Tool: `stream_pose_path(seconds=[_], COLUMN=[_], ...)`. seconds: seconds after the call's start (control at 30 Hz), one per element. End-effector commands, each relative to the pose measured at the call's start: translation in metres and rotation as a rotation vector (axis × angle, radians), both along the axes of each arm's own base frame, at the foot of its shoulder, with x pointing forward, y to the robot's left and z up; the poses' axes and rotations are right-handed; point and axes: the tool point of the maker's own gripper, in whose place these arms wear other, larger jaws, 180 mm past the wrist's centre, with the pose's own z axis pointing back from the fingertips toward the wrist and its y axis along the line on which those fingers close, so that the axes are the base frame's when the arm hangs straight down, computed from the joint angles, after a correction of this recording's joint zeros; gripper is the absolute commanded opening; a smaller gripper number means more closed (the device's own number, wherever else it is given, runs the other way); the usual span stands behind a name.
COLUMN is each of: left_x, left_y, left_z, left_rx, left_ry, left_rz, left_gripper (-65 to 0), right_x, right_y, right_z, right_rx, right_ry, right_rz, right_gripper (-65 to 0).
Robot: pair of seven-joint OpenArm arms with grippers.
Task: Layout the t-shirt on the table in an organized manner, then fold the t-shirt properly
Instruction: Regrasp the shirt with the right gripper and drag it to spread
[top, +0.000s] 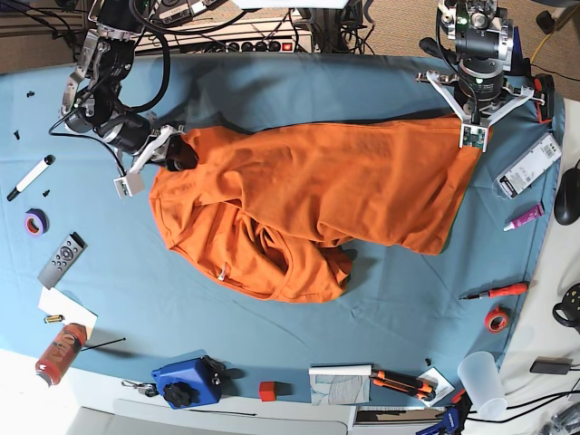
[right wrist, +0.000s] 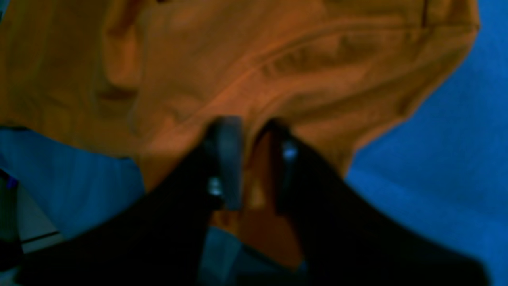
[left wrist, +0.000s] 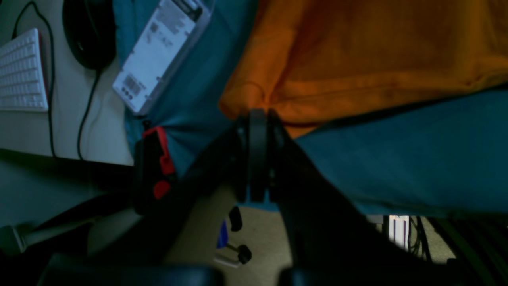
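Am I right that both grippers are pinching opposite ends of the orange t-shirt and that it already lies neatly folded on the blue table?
Not quite. Only the left gripper pinches an end of the t-shirt; the right gripper is still closing on the opposite end, and the t-shirt is not folded. The base view shows it stretched between them, with a crumpled bunch sagging onto the table.

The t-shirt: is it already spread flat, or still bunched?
Still bunched. The t-shirt is stretched along its upper edge, but its lower middle lies in crumpled folds.
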Motion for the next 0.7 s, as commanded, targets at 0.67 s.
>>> stream_pose_path(seconds=[0.67], left_x=[0.005], left_y=[0.005], left_z=[0.011], left_rx=[0.033], left_ry=[-0.045], left_rz=[0.0], left_gripper=[-65.0], right_x=[0.031], right_y=[-0.007], right_z=[0.189], right_rx=[-0.257], right_ry=[-0.616], right_rz=[0.005], right_gripper=[-65.0])
